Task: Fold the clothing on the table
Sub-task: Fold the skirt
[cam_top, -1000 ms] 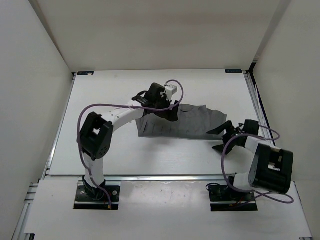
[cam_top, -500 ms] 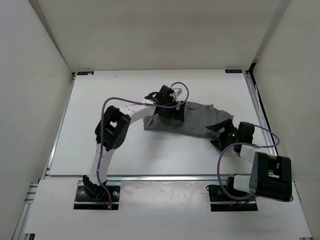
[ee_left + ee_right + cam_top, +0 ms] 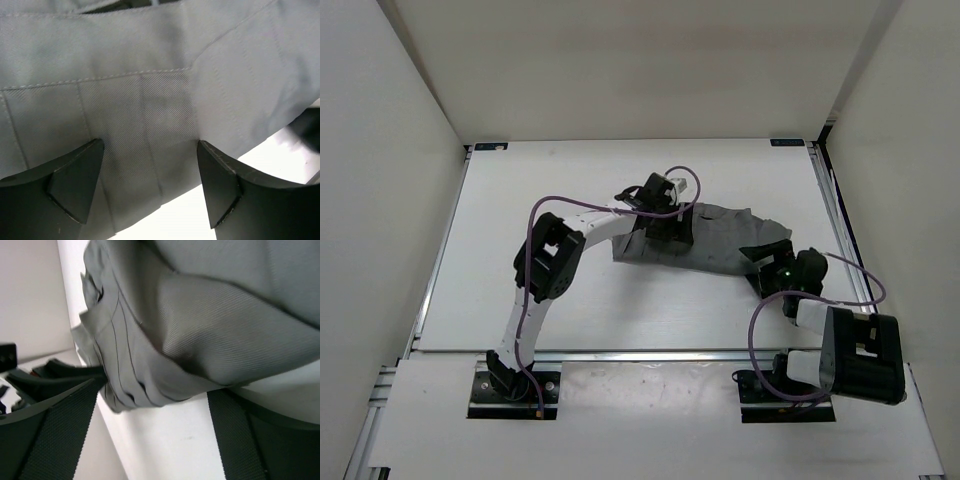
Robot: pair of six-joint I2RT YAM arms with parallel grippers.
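Note:
The clothing (image 3: 715,238), a grey wrinkled garment, lies bunched at the middle right of the white table (image 3: 520,250). My left gripper (image 3: 666,232) is down on its left part. In the left wrist view this gripper (image 3: 150,172) is open, and the stitched fabric (image 3: 150,75) lies flat between and beyond its two black fingers (image 3: 75,185). My right gripper (image 3: 761,265) is at the garment's right end. Seen from the right wrist, the open gripper (image 3: 150,427) has its fingers (image 3: 235,435) either side of a folded, layered edge of the clothing (image 3: 225,330), with bare table (image 3: 165,440) between them.
Silver rails (image 3: 835,215) run along the table's right and near edges. Pale walls close in the left, back and right sides. A purple cable (image 3: 570,205) loops over the left arm, and another cable (image 3: 760,320) hangs by the right arm.
The left arm has stretched to the right and its gripper has come down on the garment, which has shifted and bunched rightward. My right gripper has moved in to the garment's right end.

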